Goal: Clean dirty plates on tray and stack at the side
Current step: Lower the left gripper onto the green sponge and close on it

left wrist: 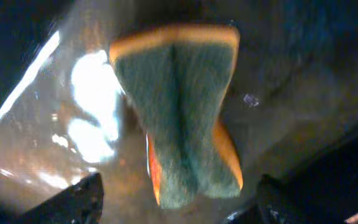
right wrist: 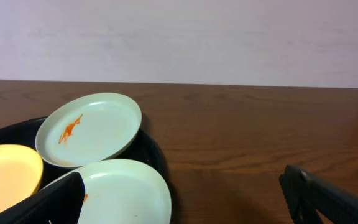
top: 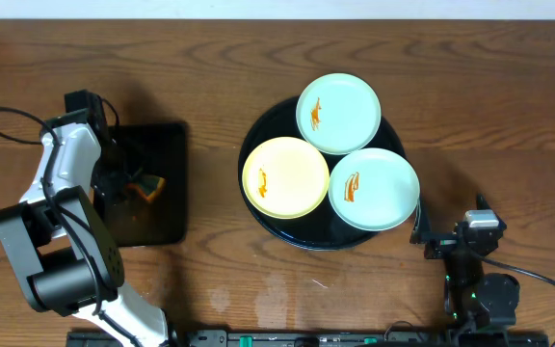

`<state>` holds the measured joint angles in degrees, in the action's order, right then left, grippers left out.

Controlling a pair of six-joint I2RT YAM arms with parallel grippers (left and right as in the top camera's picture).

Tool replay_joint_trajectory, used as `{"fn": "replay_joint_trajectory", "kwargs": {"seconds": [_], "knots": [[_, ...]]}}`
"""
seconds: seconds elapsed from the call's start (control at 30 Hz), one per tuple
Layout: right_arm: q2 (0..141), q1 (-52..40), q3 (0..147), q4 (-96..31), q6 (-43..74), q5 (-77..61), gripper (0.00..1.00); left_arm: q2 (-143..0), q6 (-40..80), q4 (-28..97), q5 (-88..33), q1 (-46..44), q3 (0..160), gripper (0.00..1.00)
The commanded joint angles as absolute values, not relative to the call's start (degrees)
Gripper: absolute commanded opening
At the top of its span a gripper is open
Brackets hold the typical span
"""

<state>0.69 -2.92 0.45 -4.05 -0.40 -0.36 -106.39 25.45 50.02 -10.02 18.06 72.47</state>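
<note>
Overhead view showed the tray on the counter, right of centre, carrying all three plates. One mint plate sat at the far edge. The yellow plate sat at the left. The second mint plate sat at the right, overhanging the rim. The plates met or overlapped at their edges, and each bore an orange smear.

A small tray, rectangular and black, lay well apart to the left, with a sponge on it. The left wrist view showed the sponge green side up and creased along its middle. The left fingers were spread wide, one on each side of its near end, gripping nothing.

The right fingers were also spread apart and held nothing. They sat well above the counter just beside the tray, facing the plates.
</note>
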Motion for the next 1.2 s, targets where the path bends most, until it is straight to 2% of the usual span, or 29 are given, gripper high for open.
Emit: {"fn": "replay_joint_trajectory", "kwargs": {"seconds": [0.0, 0.27, 0.5, 0.8, 0.97, 1.17], "knots": [[0.32, -2.28, 0.32, -4.29, 0.38, -0.25, 0.99, -106.08, 25.12, 50.76, -11.14, 18.26, 73.06, 0.73], [0.32, -2.28, 0.32, -4.29, 0.38, -0.25, 0.99, -107.15, 25.41, 47.97, -10.0, 18.24, 72.97, 0.72], [0.32, -2.28, 0.32, -4.29, 0.38, -0.25, 0.99, -107.72, 25.8, 41.56, -9.41, 18.2, 70.63, 0.66], [0.32, -2.28, 0.32, -4.29, 0.38, -0.25, 0.99, -107.83, 27.29, 41.43, -9.41, 18.2, 67.53, 0.62], [0.32, -2.28, 0.32, -4.29, 0.38, -0.25, 0.99, -107.83, 27.29, 40.07, -9.41, 18.2, 67.4, 0.53], [0.32, -2.28, 0.32, -4.29, 0.38, -0.25, 0.99, -107.85, 27.29, 40.16, -9.41, 18.2, 66.89, 0.53]]}}
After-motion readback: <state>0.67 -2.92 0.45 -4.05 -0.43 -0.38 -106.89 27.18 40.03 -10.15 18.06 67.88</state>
